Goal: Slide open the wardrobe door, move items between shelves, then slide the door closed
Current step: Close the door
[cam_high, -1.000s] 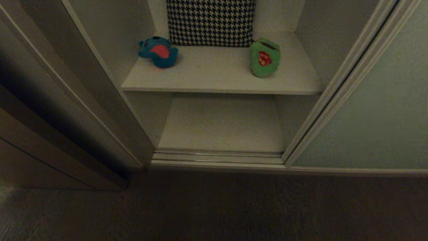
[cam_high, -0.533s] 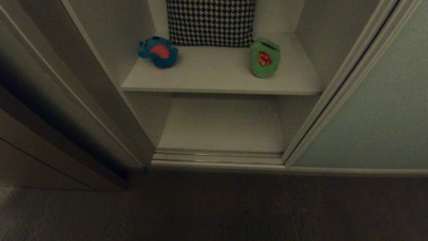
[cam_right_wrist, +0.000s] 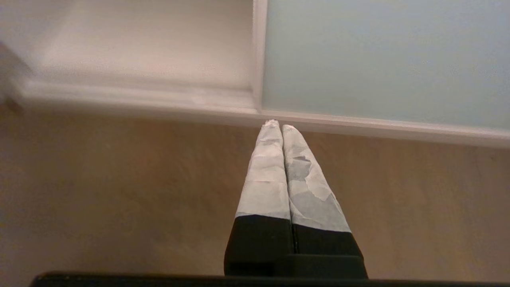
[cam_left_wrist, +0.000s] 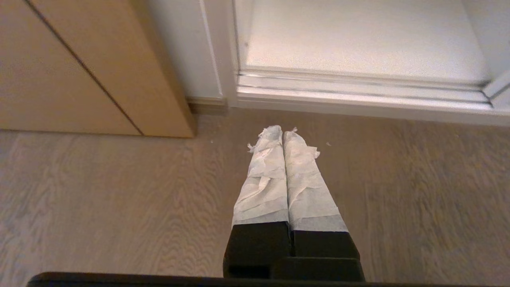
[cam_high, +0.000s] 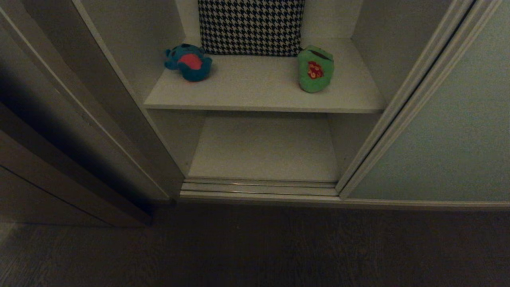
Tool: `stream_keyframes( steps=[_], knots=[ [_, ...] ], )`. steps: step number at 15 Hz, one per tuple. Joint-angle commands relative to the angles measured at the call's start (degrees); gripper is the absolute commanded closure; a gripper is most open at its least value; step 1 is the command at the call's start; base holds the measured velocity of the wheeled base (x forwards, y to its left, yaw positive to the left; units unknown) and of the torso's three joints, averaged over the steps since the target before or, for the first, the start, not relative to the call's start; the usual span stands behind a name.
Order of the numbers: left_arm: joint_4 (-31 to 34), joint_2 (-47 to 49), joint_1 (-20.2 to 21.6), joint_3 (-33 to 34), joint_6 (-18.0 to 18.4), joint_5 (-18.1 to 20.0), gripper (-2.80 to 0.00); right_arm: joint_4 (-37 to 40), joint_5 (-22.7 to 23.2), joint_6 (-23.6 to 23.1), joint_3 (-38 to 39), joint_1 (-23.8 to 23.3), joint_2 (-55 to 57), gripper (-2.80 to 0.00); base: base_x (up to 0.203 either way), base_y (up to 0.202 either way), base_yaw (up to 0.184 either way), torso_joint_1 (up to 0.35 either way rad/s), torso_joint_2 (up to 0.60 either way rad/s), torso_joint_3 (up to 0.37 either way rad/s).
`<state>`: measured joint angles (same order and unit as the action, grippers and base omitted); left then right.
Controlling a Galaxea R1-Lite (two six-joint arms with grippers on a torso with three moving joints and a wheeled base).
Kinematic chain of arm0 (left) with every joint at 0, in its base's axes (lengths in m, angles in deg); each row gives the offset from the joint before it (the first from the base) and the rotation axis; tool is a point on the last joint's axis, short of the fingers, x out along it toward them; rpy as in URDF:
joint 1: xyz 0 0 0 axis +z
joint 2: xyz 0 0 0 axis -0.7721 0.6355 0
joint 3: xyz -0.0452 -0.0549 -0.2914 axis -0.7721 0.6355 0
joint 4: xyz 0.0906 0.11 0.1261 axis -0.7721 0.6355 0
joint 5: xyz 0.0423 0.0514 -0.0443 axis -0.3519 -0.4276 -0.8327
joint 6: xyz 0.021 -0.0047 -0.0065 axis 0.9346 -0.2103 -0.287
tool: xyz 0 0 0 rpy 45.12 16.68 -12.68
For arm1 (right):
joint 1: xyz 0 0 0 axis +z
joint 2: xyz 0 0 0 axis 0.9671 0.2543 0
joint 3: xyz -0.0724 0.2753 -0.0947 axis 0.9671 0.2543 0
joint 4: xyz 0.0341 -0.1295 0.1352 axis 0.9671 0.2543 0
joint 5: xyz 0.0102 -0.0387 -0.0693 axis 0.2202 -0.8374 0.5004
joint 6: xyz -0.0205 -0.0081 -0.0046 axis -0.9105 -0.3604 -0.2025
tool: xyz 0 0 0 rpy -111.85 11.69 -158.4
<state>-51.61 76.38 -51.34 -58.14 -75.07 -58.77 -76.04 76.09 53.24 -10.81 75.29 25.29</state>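
Observation:
The pale grey-green sliding wardrobe door (cam_high: 450, 131) stands slid to the right, leaving the compartment open. On the upper white shelf (cam_high: 263, 93) lie a teal-blue bear (cam_high: 189, 61) at the left and a green frog (cam_high: 315, 73) at the right. The lower shelf (cam_high: 265, 147) is bare. Neither arm shows in the head view. My left gripper (cam_left_wrist: 282, 131) is shut and empty above the floor, short of the door track (cam_left_wrist: 358, 85). My right gripper (cam_right_wrist: 277, 124) is shut and empty, its tips near the door's bottom rail (cam_right_wrist: 378, 125).
A black-and-white houndstooth cushion (cam_high: 252, 26) leans against the back of the upper shelf. Brown wooden panelling (cam_high: 44, 167) stands at the left of the wardrobe. Dark wooden floor (cam_high: 255, 247) lies in front of the metal sliding track (cam_high: 259, 189).
Nothing has moved in the head view; the toys, door and shelves stand as before.

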Motion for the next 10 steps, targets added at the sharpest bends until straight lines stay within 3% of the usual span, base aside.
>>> stream_keyframes(
  steps=[1,7,10],
  knots=[
    [0.0,0.1,0.0,0.0,0.0,0.0,0.0,2.6,-0.6,3.6,-14.2,0.0,12.6,0.0,0.0,0.0,0.0,0.0,0.0,0.0],
    [0.0,0.1,0.0,0.0,0.0,0.0,0.0,3.6,-7.2,7.7,-33.2,1.9,35.5,0.0,0.0,0.0,0.0,0.0,0.0,0.0],
    [0.0,0.1,0.0,0.0,0.0,0.0,0.0,1.1,-8.3,14.8,-45.4,0.3,46.9,0.0,0.0,0.0,0.0,0.0,0.0,0.0]
  ],
)
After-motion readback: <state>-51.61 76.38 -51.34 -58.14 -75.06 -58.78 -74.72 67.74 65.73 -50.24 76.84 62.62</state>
